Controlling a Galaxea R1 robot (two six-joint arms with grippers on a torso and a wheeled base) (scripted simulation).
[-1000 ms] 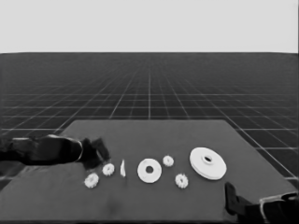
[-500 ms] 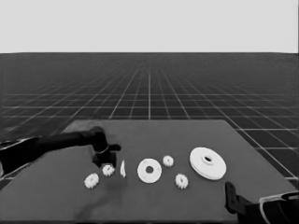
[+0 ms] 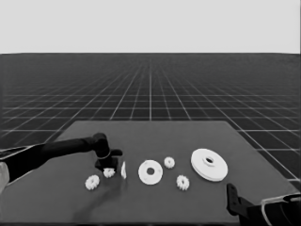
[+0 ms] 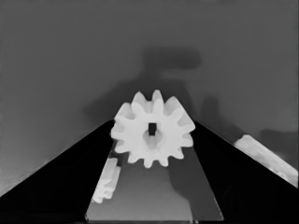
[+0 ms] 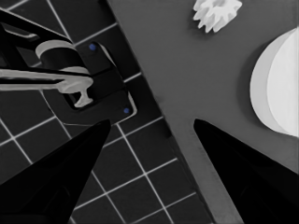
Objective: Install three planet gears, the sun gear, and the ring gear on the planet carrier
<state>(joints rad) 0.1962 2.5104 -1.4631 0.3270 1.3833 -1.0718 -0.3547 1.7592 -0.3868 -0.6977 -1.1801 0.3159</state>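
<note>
My left gripper (image 3: 106,165) reaches from the left and hangs just over a small gear (image 3: 109,173). In the left wrist view that gear (image 4: 152,129) sits between the tips of the open left gripper (image 4: 153,123), whose fingers (image 4: 70,172) stand close on either side. Another gear (image 3: 92,181) lies beside it, nearer the front edge. The smaller round part (image 3: 150,172) lies mid-table with two gears (image 3: 169,162) (image 3: 182,182) to its right. The larger round part (image 3: 209,165) lies farther right. My right gripper (image 3: 233,200) waits open at the lower right corner.
A thin white piece (image 3: 123,170) stands just right of the left gripper, between it and the smaller round part. The right wrist view shows the table's corner edge (image 5: 187,135), the floor grid, dark machinery (image 5: 70,79), a gear (image 5: 216,13) and the larger round part (image 5: 278,88).
The left arm has swung out from the table's left end toward the middle and come down over a gear beside the thin white piece. The right arm has stayed parked.
</note>
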